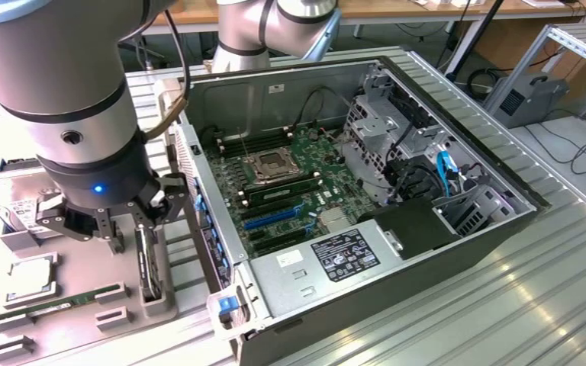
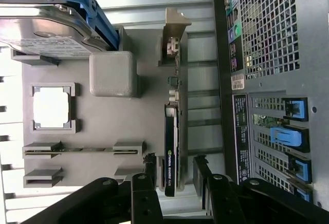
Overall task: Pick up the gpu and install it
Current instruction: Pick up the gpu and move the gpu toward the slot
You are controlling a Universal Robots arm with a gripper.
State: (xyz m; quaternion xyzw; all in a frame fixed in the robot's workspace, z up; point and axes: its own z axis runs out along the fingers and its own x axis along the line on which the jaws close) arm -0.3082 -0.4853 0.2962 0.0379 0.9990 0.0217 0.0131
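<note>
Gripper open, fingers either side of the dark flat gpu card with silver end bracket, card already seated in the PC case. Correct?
Not seated. Wrist view: the gpu stands on edge in the grey parts tray beside the black PC case. The open gripper does straddle it.
</note>
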